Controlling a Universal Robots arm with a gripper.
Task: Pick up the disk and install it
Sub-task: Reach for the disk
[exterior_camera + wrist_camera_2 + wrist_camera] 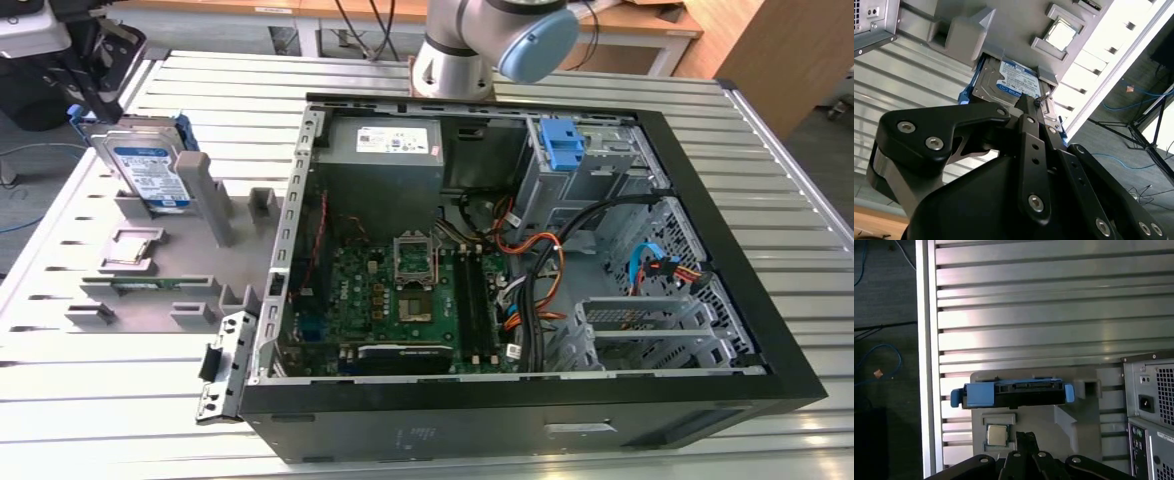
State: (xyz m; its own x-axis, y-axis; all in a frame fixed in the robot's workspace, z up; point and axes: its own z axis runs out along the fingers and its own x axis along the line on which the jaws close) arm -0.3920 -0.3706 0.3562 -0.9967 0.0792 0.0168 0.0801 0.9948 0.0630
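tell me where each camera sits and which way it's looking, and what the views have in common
Exterior view: off the arm, high up, looking down on the open computer case and the grey holder; the arm shows at the far edge.
First wrist view: on the wrist, looking down past the gripper, jaws shut, at the disk edge-on.
Second wrist view: on the wrist, looking along the gripper at the disk's label face.
Shared: all three show the disk standing in the holder.
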